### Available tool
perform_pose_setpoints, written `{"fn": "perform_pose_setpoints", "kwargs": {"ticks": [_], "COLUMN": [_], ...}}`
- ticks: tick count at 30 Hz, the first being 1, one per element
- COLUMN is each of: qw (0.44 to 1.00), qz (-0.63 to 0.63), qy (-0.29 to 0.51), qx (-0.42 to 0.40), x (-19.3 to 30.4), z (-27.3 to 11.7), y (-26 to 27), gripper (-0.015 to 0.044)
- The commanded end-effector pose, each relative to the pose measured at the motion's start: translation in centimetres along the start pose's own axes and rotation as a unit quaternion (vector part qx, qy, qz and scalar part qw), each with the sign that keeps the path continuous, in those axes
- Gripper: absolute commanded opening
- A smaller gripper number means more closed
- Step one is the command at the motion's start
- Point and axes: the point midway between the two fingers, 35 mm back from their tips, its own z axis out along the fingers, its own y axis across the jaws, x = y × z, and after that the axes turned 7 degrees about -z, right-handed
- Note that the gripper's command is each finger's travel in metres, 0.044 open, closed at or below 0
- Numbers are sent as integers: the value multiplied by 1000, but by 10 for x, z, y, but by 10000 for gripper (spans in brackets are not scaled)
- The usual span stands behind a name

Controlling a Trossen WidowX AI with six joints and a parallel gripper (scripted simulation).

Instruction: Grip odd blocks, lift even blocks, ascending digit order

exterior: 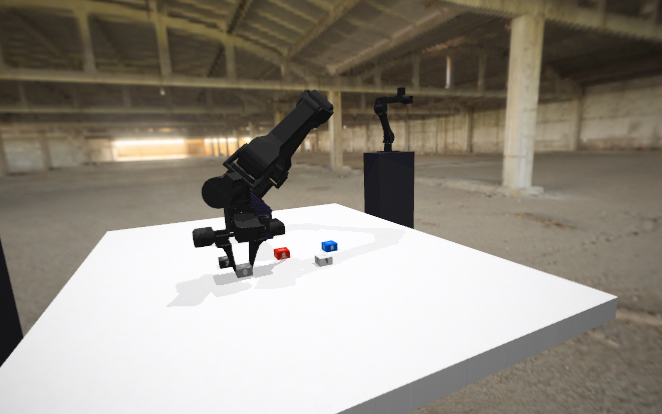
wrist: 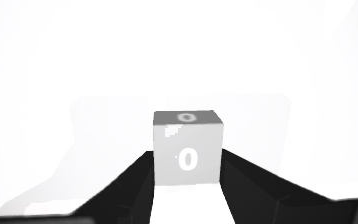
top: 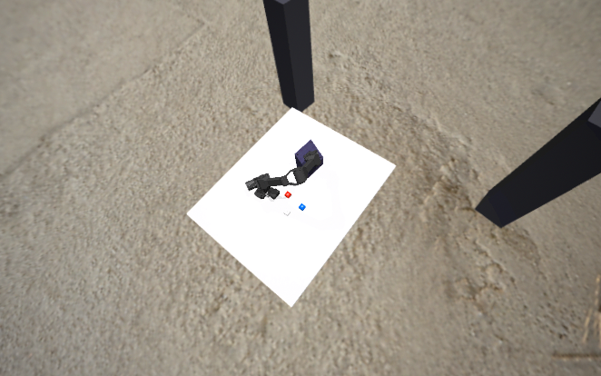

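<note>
My gripper (exterior: 242,267) (wrist: 185,157) is shut on the grey block showing 0 (exterior: 244,271) (wrist: 187,172), one finger against each side. The block is upright, at or very close above the table top; a tiny gap cannot be told. A dark grey block (exterior: 224,262) showing what looks like 7 stands just behind the left finger. A red block (top: 288,194) (exterior: 282,253) stands to the right, its digit too small to read surely. A white block (top: 287,213) (exterior: 323,261) seems to show 1. A blue block (top: 301,206) (exterior: 329,246) stands behind it, digit unclear.
The white table (top: 289,266) (exterior: 292,350) has its edges well away from the blocks. The arm's dark base (top: 303,150) stands on it. Dark pillars (top: 293,55) (exterior: 389,185) stand beyond the table, one carrying another arm (exterior: 385,121).
</note>
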Motion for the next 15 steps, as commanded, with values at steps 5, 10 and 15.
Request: {"fn": "perform_pose_setpoints", "kwargs": {"ticks": [5,10,15], "qw": [1000,1000,1000], "qz": [3,3,3], "qy": [1,1,1], "qx": [-2,-2,-2], "x": [1,1,1], "z": [4,4,4], "y": [0,0,0], "gripper": [120,199,330]}}
